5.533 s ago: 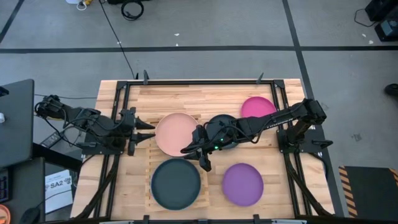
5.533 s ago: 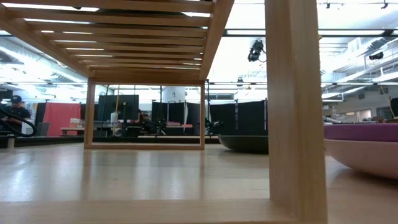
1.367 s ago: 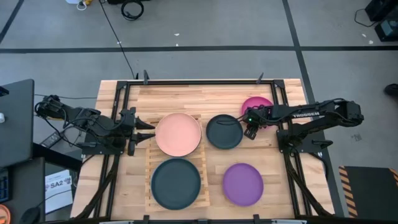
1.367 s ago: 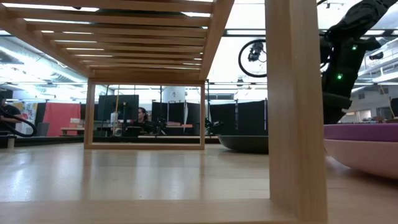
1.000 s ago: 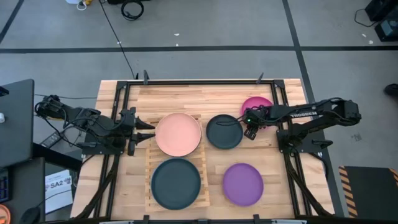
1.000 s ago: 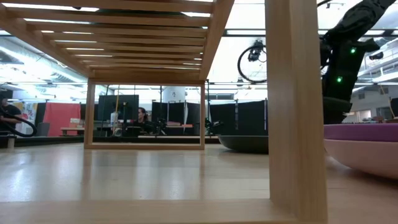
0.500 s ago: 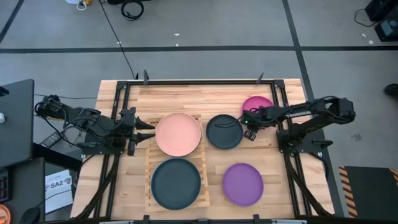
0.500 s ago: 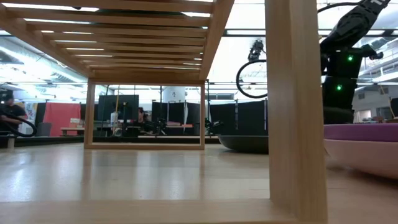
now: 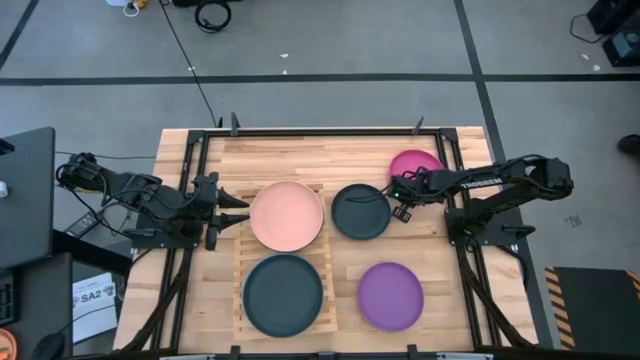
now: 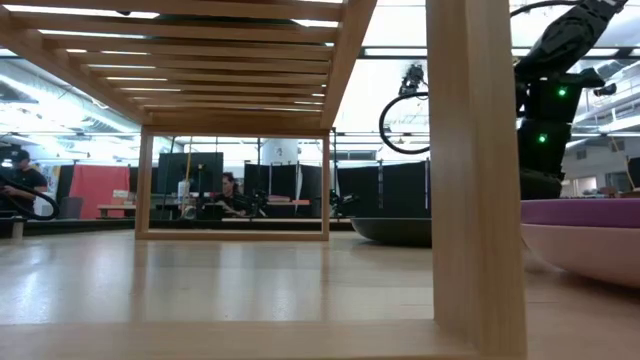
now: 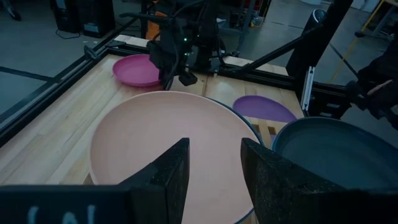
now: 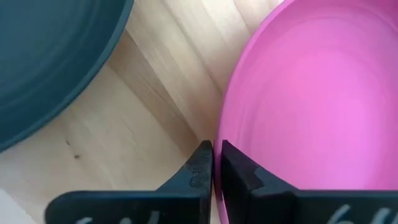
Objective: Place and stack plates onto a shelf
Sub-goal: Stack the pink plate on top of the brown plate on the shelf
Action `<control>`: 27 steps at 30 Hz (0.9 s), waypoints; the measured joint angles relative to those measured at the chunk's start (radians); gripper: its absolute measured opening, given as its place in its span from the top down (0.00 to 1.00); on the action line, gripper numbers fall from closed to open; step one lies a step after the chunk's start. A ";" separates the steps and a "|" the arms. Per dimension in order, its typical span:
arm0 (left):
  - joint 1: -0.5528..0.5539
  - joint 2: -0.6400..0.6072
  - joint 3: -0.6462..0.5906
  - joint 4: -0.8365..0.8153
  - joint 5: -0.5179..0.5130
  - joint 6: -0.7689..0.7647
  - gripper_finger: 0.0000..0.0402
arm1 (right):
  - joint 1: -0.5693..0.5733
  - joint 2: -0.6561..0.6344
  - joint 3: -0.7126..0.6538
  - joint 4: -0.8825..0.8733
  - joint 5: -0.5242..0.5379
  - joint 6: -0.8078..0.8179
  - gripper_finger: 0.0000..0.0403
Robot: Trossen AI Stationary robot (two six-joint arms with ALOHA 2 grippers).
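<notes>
Magenta plate (image 9: 417,165) lies at the table's far right corner, its near rim pinched between the closed fingers of the right gripper (image 12: 214,163), whose arm stretches low across. Left gripper (image 11: 214,163) waits parted beside the pink plate (image 9: 286,214).

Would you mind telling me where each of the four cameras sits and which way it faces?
High view: overhead, straight down on the table; both arms show.
Low view: at tabletop height, looking through the shelf into the room; the right arm shows at the upper right.
Left wrist view: behind the open left gripper, facing the salmon plate.
Right wrist view: behind the right gripper, pinched on the magenta plate rim.
Shared: both wrist views and the high view show the magenta plate.
</notes>
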 joint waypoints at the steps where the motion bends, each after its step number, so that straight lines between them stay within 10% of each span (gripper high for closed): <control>1: 0.000 0.000 0.000 0.000 0.000 0.000 0.63 | 0.000 0.000 0.005 -0.002 -0.001 0.000 0.94; 27: 0.000 0.000 0.000 0.001 0.000 0.000 0.63 | 0.001 0.000 0.482 -0.056 -0.053 -0.176 0.96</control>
